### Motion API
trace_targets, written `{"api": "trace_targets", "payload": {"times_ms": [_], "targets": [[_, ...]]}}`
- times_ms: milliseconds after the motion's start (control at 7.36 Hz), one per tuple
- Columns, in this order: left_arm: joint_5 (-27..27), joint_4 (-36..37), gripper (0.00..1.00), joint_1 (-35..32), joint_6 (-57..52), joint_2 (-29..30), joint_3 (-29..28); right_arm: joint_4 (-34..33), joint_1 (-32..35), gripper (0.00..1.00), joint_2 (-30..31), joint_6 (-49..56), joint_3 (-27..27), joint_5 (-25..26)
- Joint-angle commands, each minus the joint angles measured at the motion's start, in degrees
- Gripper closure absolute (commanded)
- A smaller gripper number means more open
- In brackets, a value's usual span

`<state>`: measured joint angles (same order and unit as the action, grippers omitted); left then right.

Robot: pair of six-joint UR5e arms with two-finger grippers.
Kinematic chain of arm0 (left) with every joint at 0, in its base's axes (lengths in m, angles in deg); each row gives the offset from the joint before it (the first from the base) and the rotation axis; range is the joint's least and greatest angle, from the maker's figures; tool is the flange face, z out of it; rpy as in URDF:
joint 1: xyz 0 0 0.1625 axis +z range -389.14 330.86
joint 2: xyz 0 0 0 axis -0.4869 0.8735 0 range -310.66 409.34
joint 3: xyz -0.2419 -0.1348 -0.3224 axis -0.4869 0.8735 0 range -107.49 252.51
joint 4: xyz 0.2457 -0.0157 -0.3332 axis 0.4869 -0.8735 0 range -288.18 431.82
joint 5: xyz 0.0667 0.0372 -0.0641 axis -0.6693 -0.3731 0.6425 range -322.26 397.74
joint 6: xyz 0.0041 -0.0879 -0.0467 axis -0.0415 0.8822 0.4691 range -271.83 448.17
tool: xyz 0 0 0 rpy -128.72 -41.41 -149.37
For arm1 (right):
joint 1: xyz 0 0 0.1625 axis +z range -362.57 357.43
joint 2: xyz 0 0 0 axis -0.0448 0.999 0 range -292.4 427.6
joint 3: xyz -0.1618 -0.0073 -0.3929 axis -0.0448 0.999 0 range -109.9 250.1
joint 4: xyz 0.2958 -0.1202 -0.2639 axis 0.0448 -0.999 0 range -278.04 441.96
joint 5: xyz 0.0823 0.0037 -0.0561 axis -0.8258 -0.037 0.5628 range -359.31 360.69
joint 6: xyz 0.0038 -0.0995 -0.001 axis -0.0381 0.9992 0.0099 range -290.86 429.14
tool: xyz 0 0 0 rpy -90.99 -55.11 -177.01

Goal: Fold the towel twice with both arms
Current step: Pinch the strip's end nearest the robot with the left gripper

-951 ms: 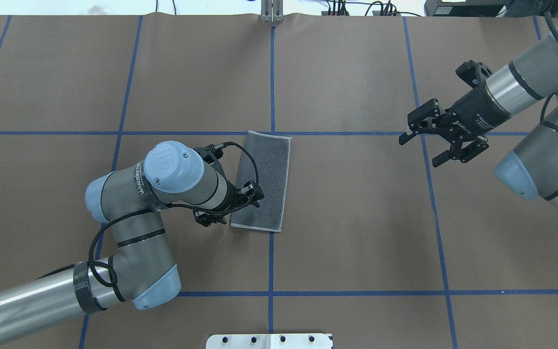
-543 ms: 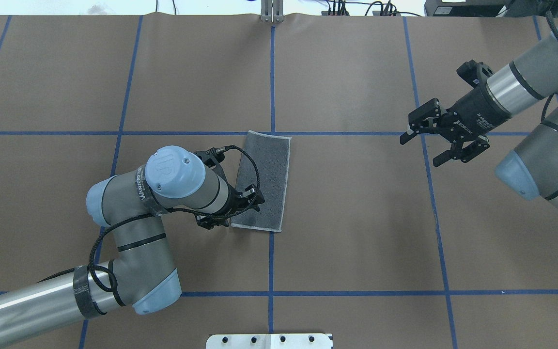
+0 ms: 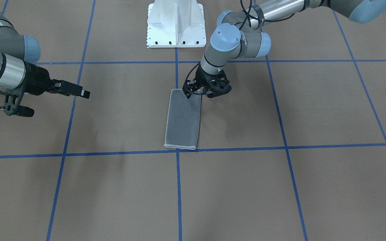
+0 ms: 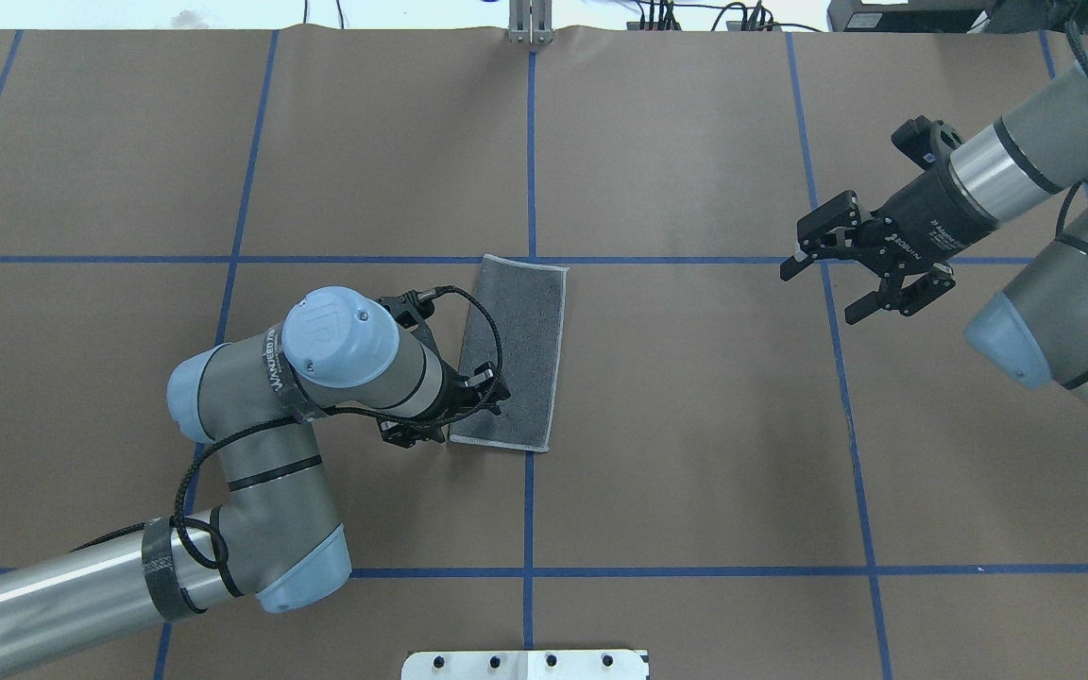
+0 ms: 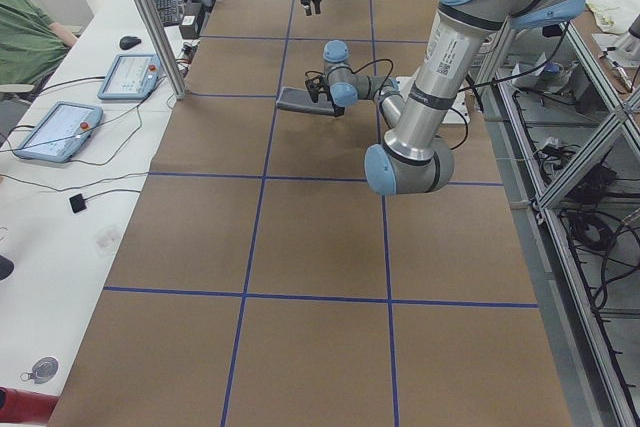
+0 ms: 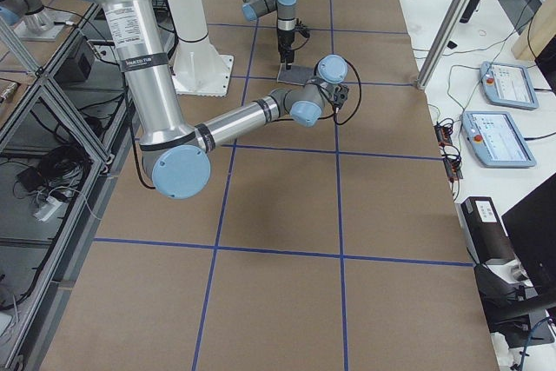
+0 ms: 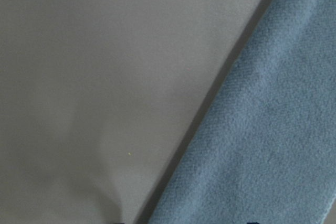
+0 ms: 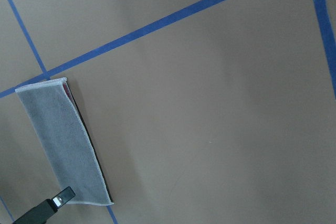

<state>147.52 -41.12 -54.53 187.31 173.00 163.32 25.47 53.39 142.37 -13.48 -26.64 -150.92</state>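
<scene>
Towel: the terry towel (image 4: 516, 349) lies flat near the middle of the paper-covered table (image 4: 695, 453). It is already folded once into a narrow strip, grey face up with light edging. In the right wrist view a sliver of pink shows between the layers at one end.
Left gripper: the left gripper (image 4: 450, 417) is low at the towel's near-left corner. Its jaws are spread, one finger over the cloth and one off it on the paper. It has hold of nothing that can be seen.
Right gripper: the right gripper (image 4: 818, 295) hangs well apart to the right, wide open and empty.
Step in hand: probably lining up a pinch on that corner for the second fold.
Reason for the pose: straddling the edge lets the fingers close on both layers together. The right arm appears parked out of the way.
</scene>
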Motion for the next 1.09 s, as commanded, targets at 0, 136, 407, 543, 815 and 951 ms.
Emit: {"api": "trace_targets", "payload": {"times_ms": [0, 136, 407, 543, 815, 951], "targets": [[0.0, 0.0, 0.38, 0.1, 0.0, 0.2, 0.2, 0.0, 0.0, 0.0, 0.0, 0.0, 0.1, 0.0], [0.0, 0.0, 0.42, 0.0, 0.0, 0.0, 0.2, 0.0, 0.1, 0.0, 0.0, 0.0, 0.2, 0.0], [0.0, 0.0, 0.43, 0.0, 0.0, 0.0, 0.5, 0.0, 0.0, 0.0, 0.0, 0.1, 0.3, 0.3], [0.1, 0.0, 0.43, 0.0, 0.0, -0.1, 0.5, 0.0, 0.0, 0.0, 0.0, 0.1, 0.3, 0.3], [0.0, 0.0, 0.43, 0.0, 0.0, -0.5, 0.5, 0.0, 0.0, 0.0, -0.1, 0.1, 0.2, 0.3], [0.0, 0.0, 0.43, 0.0, 0.0, -0.4, 0.5, 0.0, 0.0, 0.0, 0.0, 0.1, 0.2, 0.3]]}}
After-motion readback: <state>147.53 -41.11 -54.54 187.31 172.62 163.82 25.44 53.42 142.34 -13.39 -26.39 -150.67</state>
